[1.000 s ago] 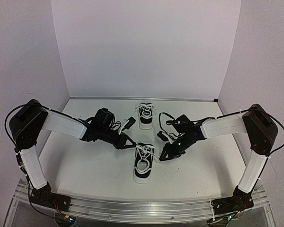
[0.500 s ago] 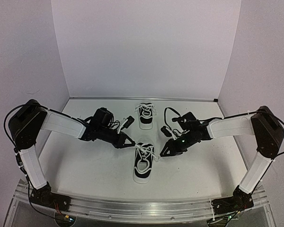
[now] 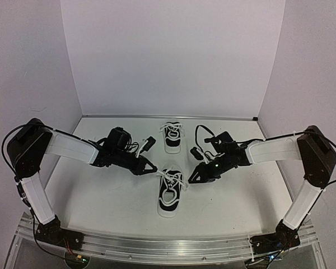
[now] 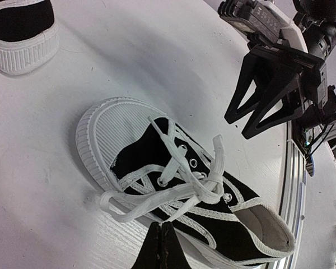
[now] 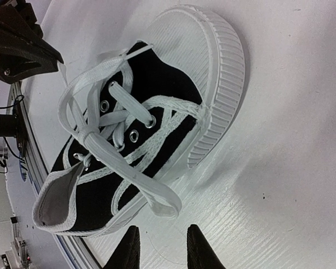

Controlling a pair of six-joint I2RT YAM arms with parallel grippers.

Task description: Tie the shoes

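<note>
The near shoe (image 3: 169,193) lies mid-table, toe away from the bases, its white laces knotted loosely. It also shows in the left wrist view (image 4: 140,151) and the right wrist view (image 5: 157,84). The far shoe (image 3: 172,136) stands behind it and shows in the left wrist view (image 4: 19,28). My left gripper (image 3: 153,168) is at the near shoe's left side, shut (image 4: 161,225) on a thin lace end running from the knot. My right gripper (image 3: 191,179) is at the shoe's right side, open and empty (image 5: 162,238); a lace loop (image 5: 157,196) lies just ahead of its fingers.
White walls close in the table (image 3: 101,202) at the back and on both sides. An aluminium rail (image 3: 157,246) runs along the near edge by the arm bases. The right gripper also shows in the left wrist view (image 4: 238,126).
My left gripper has drawn a little to the left, still shut. My right arm has lowered its elbow and its gripper has edged slightly up and away from the shoe's side.
</note>
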